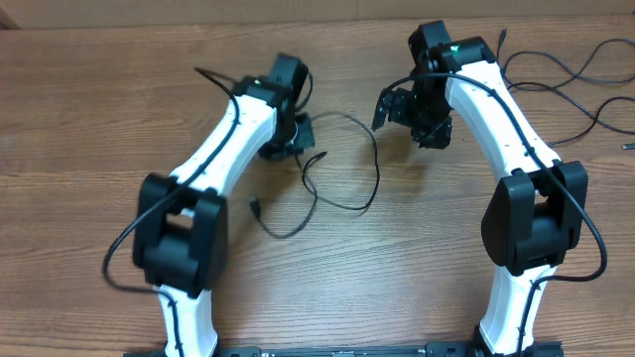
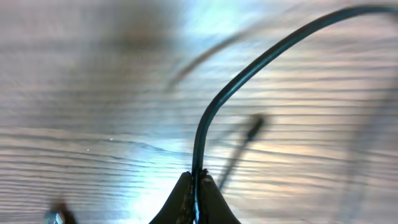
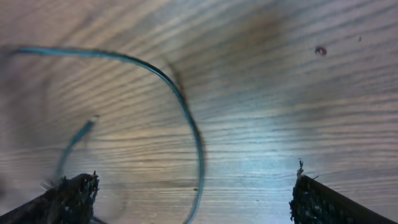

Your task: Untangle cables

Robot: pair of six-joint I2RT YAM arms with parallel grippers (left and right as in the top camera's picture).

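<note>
A thin black cable (image 1: 376,169) lies in a loose loop on the wooden table (image 1: 89,119) between the two arms, its small plug end (image 1: 254,207) nearer the front. My left gripper (image 1: 301,134) sits at the loop's left end. In the left wrist view this gripper (image 2: 198,183) is shut on the cable (image 2: 249,71), which rises from the fingers and curves off to the upper right. My right gripper (image 1: 407,111) hovers open at the loop's right side. Between its wide-apart fingers (image 3: 68,199) the cable (image 3: 186,118) arcs over the table, untouched.
More thin black cables (image 1: 571,74) lie spread at the table's back right corner, behind the right arm. A small dark piece (image 1: 627,147) rests at the right edge. Both white arms reach in from the front edge.
</note>
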